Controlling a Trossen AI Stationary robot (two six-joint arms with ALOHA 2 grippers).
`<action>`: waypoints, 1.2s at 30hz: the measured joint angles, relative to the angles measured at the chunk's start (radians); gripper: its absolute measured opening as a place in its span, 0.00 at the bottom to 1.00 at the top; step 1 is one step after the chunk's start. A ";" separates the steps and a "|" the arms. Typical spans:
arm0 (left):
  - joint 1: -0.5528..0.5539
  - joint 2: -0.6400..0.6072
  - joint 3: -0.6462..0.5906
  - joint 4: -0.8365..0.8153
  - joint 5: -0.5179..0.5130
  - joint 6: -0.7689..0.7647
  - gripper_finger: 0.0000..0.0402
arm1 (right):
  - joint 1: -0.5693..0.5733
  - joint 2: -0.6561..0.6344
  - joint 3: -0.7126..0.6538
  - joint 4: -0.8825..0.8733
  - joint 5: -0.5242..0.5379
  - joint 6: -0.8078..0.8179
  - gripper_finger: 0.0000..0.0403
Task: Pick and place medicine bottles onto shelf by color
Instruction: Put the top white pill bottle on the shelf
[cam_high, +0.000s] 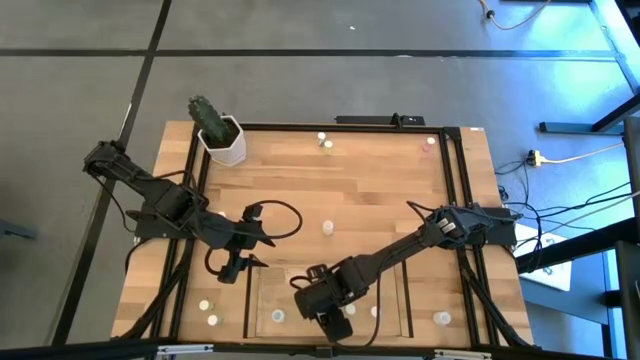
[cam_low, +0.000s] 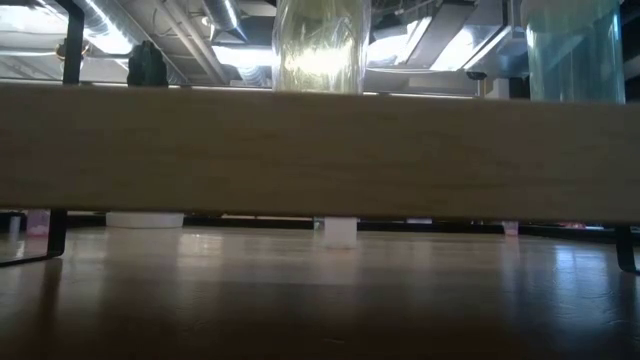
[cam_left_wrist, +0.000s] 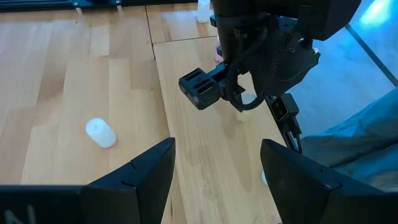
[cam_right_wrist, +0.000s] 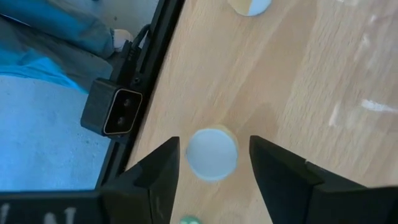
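A light-wood desk (cam_high: 340, 190) inside a black frame stands on a grey floor, with a cactus pot (cam_high: 222, 138) at its far left corner. The shelf (cam_high: 262, 300), a raised wooden board on black legs, lies at the near edge in the middle.

The right gripper (cam_right_wrist: 213, 163) hangs over the shelf, pointing down at a slant. Its fingers stand apart on either side of a pale-capped bottle (cam_right_wrist: 212, 154) that sits upright on the shelf; from the right wrist view there seems to be a gap on each side, so it looks let go rather than held. This reads as the placing step, at the moment of release. A second bottle (cam_right_wrist: 249, 5) stands further along the same board.

The left gripper (cam_left_wrist: 217, 163) waits just left of the shelf, fingers wide apart and empty, with one bottle upright on the desk near it.

More bottles remain scattered: two (cam_high: 208, 311) at the near left, one mid-desk (cam_high: 327, 228), some at the far edge (cam_high: 324, 139).

Next, the right arm should probably lift straight up so the fingers clear the cap without tipping the bottle, then go for another of matching colour.
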 joint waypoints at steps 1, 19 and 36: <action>0.000 0.000 0.000 0.000 0.000 0.000 0.57 | -0.001 -0.002 0.000 -0.005 0.000 0.000 0.49; 0.000 0.000 0.000 -0.002 0.000 -0.001 0.57 | -0.054 -0.112 0.005 -0.011 0.017 0.112 0.49; -0.002 0.000 0.000 -0.024 -0.003 -0.008 0.57 | -0.159 -0.298 0.007 -0.248 0.353 0.211 0.49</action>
